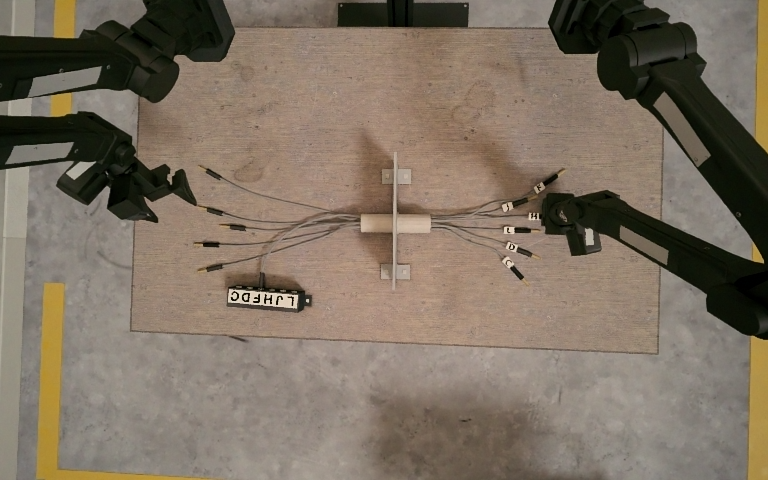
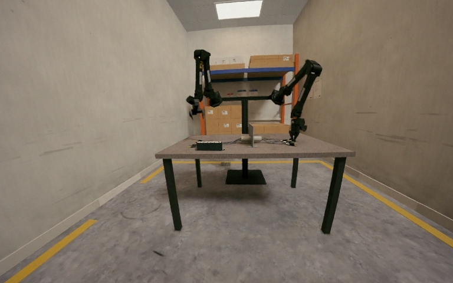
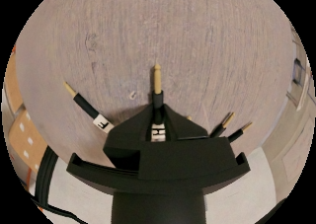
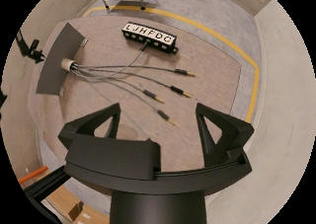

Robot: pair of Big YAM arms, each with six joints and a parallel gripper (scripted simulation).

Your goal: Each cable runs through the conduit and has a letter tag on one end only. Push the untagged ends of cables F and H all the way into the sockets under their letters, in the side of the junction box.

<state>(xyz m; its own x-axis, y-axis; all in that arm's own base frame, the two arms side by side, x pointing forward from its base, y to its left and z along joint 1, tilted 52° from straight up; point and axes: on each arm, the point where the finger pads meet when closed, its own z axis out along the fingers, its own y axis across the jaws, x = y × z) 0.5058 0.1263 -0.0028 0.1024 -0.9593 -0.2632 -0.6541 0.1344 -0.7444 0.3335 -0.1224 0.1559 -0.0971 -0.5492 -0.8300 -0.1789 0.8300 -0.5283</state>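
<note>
The black junction box [image 1: 265, 298] with letters L J H F D C lies at the table's front left; it also shows in the right wrist view [image 4: 150, 35]. One cable is plugged into its far side near the middle letters; I cannot tell which socket. Several untagged plugs [image 1: 214, 210] lie fanned out left of the conduit [image 1: 395, 223]. My left gripper [image 1: 546, 217] is shut on the tagged end of cable H [image 3: 157, 133] at the table's right. The F tag [image 3: 101, 120] lies beside it. My right gripper [image 1: 177, 184] is open and empty, raised above the table's left edge.
A thin upright bracket plate [image 1: 395, 237] holds the conduit at mid-table. Other tagged ends [image 1: 511, 246] fan out to the right of it. A black post base [image 1: 402, 13] stands behind the table's far edge.
</note>
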